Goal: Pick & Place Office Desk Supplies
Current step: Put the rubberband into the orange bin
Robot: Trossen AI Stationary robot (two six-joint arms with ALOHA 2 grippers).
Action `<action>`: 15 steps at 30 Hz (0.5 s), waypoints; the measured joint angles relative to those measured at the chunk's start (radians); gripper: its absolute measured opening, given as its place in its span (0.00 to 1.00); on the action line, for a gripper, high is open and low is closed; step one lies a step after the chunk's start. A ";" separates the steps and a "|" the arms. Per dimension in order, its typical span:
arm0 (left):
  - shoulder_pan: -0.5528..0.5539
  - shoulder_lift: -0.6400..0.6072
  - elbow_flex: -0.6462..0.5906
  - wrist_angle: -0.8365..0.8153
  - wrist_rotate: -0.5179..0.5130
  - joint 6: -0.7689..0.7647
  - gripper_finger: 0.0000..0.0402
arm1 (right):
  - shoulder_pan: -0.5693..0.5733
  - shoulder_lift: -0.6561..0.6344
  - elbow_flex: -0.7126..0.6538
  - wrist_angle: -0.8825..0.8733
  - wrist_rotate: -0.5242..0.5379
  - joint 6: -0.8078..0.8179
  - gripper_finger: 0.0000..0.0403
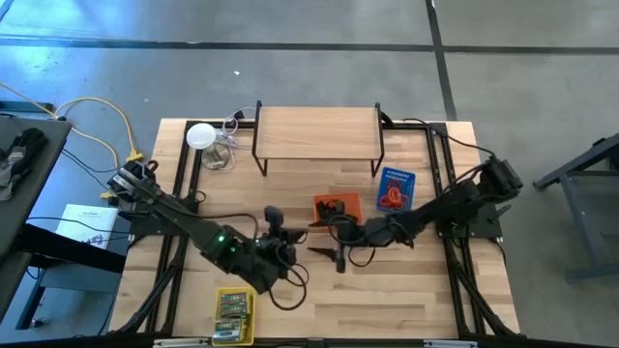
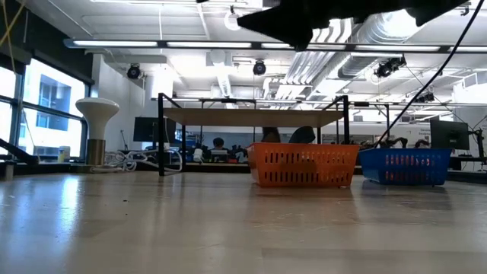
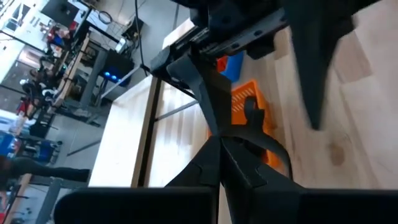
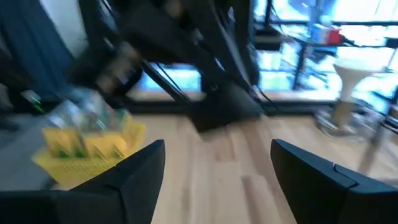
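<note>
Black clips sit in the orange basket [image 1: 337,206]; right gripper [image 1: 338,259] hangs open and empty beside the shut left gripper [image 1: 275,220]. Arms this close could collide mid-table.

A pale wooden worktop [image 1: 406,300] fills the middle of the high view. At its upper centre stands a wooden shelf on black legs [image 1: 317,132]. To the upper left of that shelf sits a white round disc [image 1: 200,135] with a tangle of pale cable just beside it. Below the shelf's right half lie an orange basket [image 1: 338,206] and, to its right, a blue basket [image 1: 396,188]. A yellow basket [image 1: 233,315] sits at the lower left. A yellow cable [image 1: 102,121] crosses the grey floor at the upper left.
</note>
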State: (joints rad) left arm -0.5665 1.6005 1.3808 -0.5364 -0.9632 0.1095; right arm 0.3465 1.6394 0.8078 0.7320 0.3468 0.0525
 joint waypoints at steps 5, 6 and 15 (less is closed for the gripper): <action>0.038 0.004 -0.001 0.034 0.020 0.016 0.00 | -0.030 0.008 0.000 0.053 -0.111 0.056 0.69; 0.047 0.008 -0.001 0.044 0.027 0.026 0.00 | -0.036 0.008 0.000 0.057 -0.114 0.067 0.69; 0.075 0.068 -0.002 0.107 0.029 0.119 0.00 | -0.056 0.008 0.000 0.037 -0.131 0.106 0.62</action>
State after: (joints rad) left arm -0.4919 1.6684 1.3785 -0.4290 -0.9344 0.2287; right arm 0.2909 1.6477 0.8082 0.7687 0.2159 0.1588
